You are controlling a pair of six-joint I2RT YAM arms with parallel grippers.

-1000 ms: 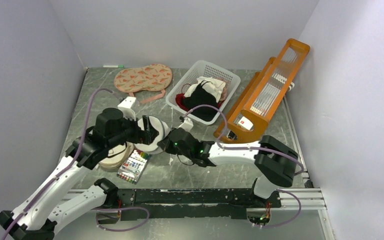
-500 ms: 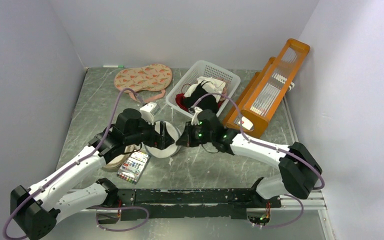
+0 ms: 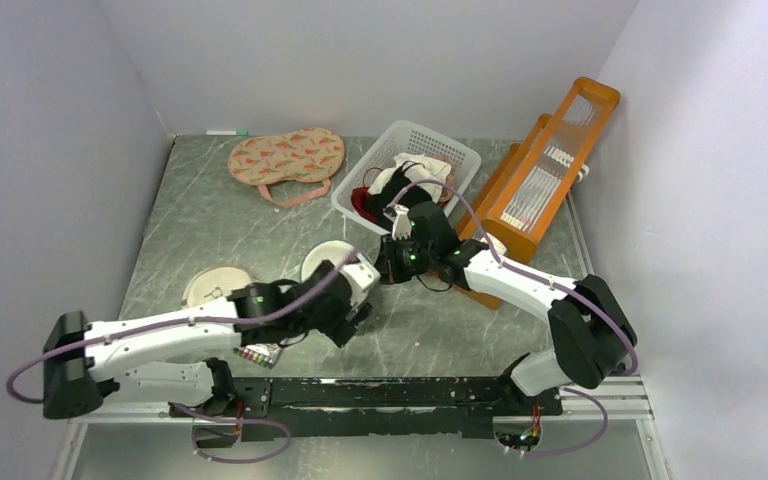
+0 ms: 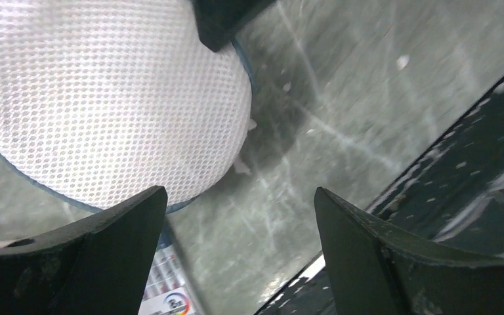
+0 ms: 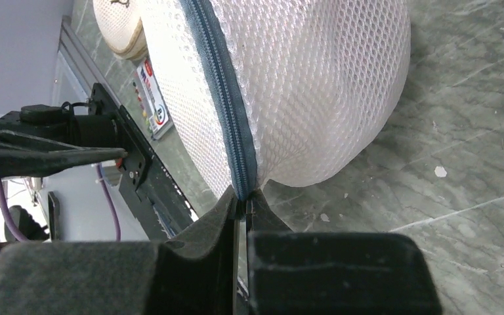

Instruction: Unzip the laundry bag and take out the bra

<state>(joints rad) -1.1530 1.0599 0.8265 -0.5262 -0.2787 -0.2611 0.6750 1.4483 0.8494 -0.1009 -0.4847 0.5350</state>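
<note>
**Top camera:** The left gripper (image 3: 358,318) has let go of the laundry bag (image 3: 322,260) and swung low to the bag's 5 o'clock. The right gripper (image 3: 385,272) has drawn back toward 3 o'clock and meets the bag's edge there. The bag sits mid-desk (image 3: 210,220), held by one arm alone. Until the left takes hold again, a pull on the zip will likely drag the bag rather than open it.

A hoop (image 3: 216,287) lies at the bag's 9 o'clock and a box of markers (image 3: 260,352) at 7, under the left arm. A basket (image 3: 407,182) stands near at 1, just behind the right arm. Bare desk runs from 3 to 5 o'clock, down to the black rail (image 3: 400,390).

**Left wrist camera:** The left gripper (image 4: 237,197) has its jaws spread wide, with only desk between them. The bag's mesh dome (image 4: 105,98) fills the 10 o'clock corner, close to the left-hand finger, though contact cannot be told. A dark block, probably the other gripper, meets the bag's rim at 12.

**Right wrist camera:** The right gripper (image 5: 243,200) has its jaws pinched tight on the low end of the grey zip (image 5: 226,111). Every stretch of zip in sight is closed. The bra shows in no view and is presumably inside the bag, so the unzipping looks barely begun.
</note>
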